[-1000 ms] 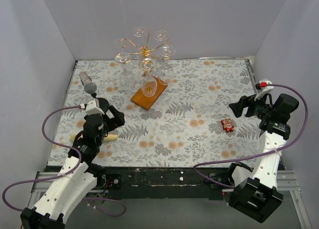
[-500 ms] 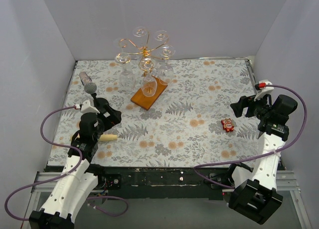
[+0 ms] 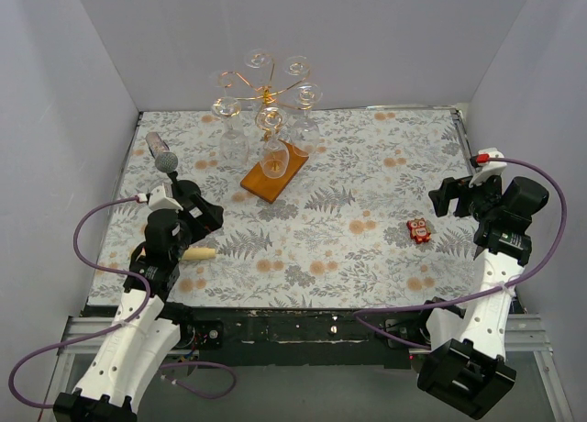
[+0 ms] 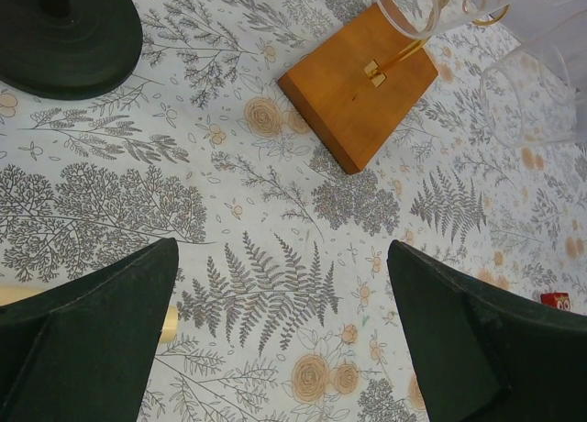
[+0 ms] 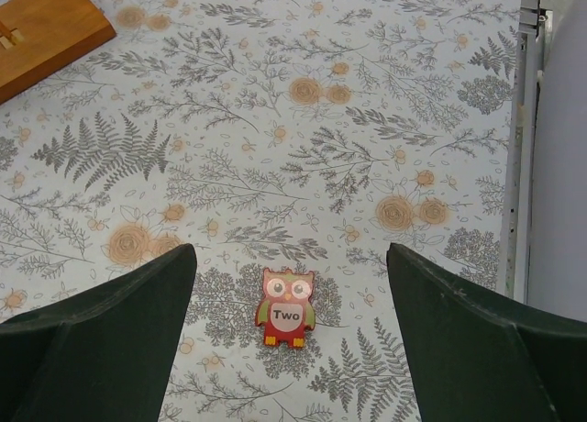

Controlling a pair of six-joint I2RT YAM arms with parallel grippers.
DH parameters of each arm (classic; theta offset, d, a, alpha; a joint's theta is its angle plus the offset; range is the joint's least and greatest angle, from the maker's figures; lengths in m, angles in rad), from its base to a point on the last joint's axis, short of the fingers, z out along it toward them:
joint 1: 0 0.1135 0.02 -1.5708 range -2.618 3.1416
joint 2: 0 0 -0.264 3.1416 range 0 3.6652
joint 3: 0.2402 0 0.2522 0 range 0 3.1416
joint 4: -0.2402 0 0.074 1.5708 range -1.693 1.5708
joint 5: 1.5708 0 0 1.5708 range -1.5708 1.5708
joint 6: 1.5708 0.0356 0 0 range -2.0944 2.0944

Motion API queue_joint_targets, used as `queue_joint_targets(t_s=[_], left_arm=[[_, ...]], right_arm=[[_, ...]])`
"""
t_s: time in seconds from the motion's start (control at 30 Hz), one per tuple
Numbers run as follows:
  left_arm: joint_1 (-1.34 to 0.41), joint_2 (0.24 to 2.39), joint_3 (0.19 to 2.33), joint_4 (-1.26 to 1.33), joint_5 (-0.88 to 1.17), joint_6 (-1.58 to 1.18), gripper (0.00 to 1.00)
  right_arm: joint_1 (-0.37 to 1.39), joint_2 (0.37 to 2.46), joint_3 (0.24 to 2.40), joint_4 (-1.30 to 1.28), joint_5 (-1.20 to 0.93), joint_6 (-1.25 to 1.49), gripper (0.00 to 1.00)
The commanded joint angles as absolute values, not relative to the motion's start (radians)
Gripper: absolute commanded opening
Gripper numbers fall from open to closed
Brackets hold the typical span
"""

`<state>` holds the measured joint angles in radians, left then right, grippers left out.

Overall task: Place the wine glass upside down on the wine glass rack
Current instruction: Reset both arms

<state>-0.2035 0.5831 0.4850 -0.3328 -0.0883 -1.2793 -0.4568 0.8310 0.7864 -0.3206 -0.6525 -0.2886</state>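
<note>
The wine glass rack (image 3: 266, 94) is a copper-gold wire tree on an orange-brown wooden base (image 3: 273, 172) at the back of the table. Six clear wine glasses hang on it bowl down. The left wrist view shows the base (image 4: 359, 92) and two glass bowls (image 4: 541, 101). My left gripper (image 3: 206, 213) is open and empty, well short of the rack; its jaws (image 4: 284, 321) frame bare cloth. My right gripper (image 3: 447, 197) is open and empty at the far right, above the table (image 5: 289, 330).
A microphone (image 3: 160, 153) on a black round foot (image 4: 64, 37) stands by the left edge. A cream peg (image 3: 200, 253) lies near my left arm. A small red owl tile (image 3: 419, 230) lies between the right jaws' view (image 5: 287, 307). A metal rail (image 5: 523, 147) marks the right edge.
My left gripper has barely moved. My right gripper has shifted slightly right. The glasses and the rack have not moved.
</note>
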Motion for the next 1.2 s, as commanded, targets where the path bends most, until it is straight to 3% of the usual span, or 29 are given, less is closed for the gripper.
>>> queue_joint_targets(t_s=[0.0, 0.4, 1.17], left_arm=[[-0.196, 0.571, 0.528, -0.348, -0.080, -1.267, 0.98], [-0.196, 0.551, 0.540, -0.364, -0.086, -1.253, 0.98], [-0.196, 0.526, 0.545, -0.382, -0.097, -1.247, 0.98]], right_arm=[[-0.454, 0.819, 0.796, -0.316, -0.637, -0.285, 0.93], [-0.454, 0.799, 0.778, -0.279, -0.473, -0.169, 0.97], [-0.454, 0.779, 0.759, -0.265, -0.446, -0.118, 0.98]])
